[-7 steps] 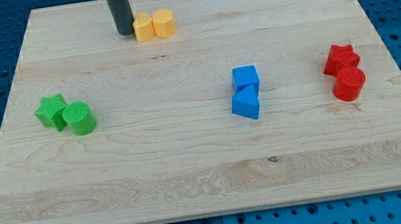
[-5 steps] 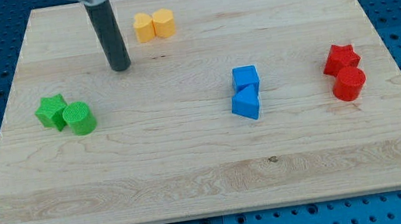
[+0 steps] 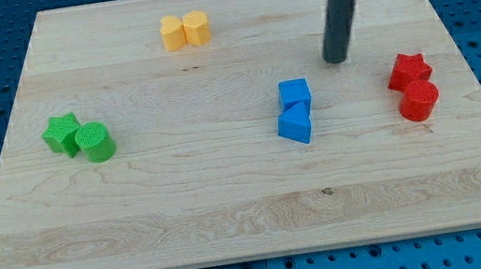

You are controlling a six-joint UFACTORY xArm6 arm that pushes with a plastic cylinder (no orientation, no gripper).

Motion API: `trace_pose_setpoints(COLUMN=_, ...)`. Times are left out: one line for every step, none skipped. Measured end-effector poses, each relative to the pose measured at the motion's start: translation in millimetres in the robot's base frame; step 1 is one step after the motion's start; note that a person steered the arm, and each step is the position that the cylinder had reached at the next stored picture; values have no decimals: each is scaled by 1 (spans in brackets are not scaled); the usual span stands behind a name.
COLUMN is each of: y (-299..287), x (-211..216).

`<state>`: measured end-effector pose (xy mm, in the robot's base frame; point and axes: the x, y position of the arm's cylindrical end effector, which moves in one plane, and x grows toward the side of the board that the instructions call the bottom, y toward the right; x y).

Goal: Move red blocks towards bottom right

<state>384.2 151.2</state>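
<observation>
On the wooden board (image 3: 231, 202) sit two yellow blocks (image 3: 184, 30), a green star (image 3: 60, 134) touching a green cylinder (image 3: 95, 142), and a blue cube (image 3: 294, 93) touching a blue triangle (image 3: 294, 126).

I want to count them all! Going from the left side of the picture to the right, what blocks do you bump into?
Green star → green cylinder → two yellow blocks → two blue blocks → my tip → two red blocks.
</observation>
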Motion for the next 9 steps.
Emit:
trace_pose_setpoints(y=17, x=51)
trace_pose_setpoints(y=33, x=89)
trace_pose_setpoints(y=35, x=102)
trace_pose_setpoints(y=35, x=73)
trace_pose_setpoints(y=35, x=35)
trace_pose_setpoints(y=45, x=26)
trace_pose_setpoints(y=50, x=66)
trace_pose_setpoints(y=50, x=44)
trace_pose_setpoints(y=55, x=-7)
